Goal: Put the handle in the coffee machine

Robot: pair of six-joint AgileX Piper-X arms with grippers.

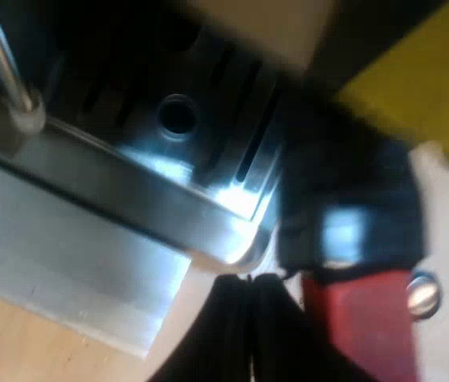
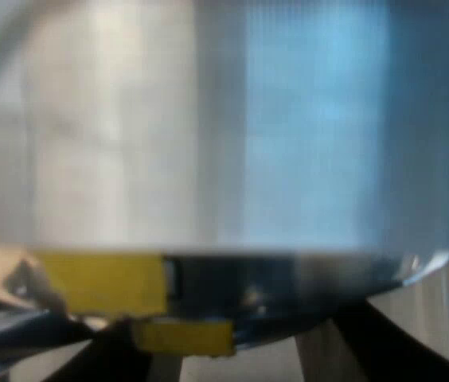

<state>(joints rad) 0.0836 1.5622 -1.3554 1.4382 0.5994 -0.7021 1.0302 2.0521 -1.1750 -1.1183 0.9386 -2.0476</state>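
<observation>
Left gripper (image 1: pixel 250 296) seems closed, empty (blurry close-up); red-ended handle (image 1: pixel 365 322) lies just beside it, its length pointing towards the coffee machine (image 1: pixel 169 191).

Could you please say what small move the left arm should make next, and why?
Probably press the dark, red-ended handle sideways to seat it: it sits by the corner of the espresso machine's slotted metal drip tray, and the left end effector, shut, is beside it, not around it.
</observation>
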